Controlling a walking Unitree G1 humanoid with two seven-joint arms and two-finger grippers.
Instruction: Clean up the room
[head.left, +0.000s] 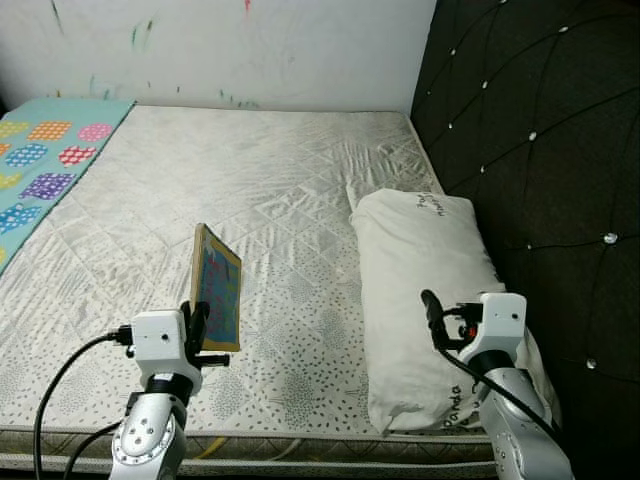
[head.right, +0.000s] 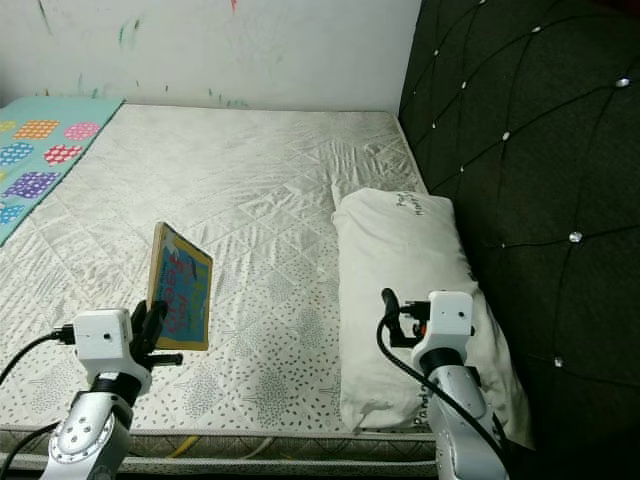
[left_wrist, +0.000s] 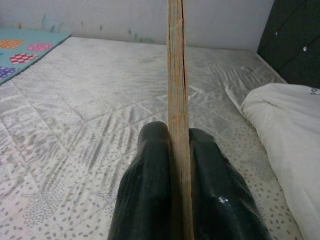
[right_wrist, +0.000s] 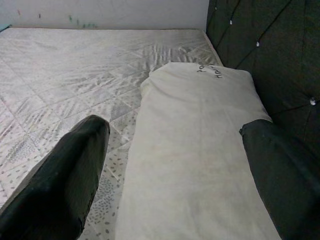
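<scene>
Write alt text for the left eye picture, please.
The robot's left gripper holds a colourful book upright over a bare mattress. Its open right gripper hovers over a white pillow beside a black headboard.

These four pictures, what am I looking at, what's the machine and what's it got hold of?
A humanoid robot stands at the side of a bare mattress. The two wide pictures come from the camera eyes in its head, looking down over its silver arms. The other two come from cameras on its wrists, looking along each gripper's black fingers. The left gripper is shut on a thin picture book, held upright on its edge; the left wrist view shows that edge pinched between the fingers. The right gripper is open, hovering over a white pillow beside the dark padded headboard. A patterned teal blanket lies at the far left.
</scene>
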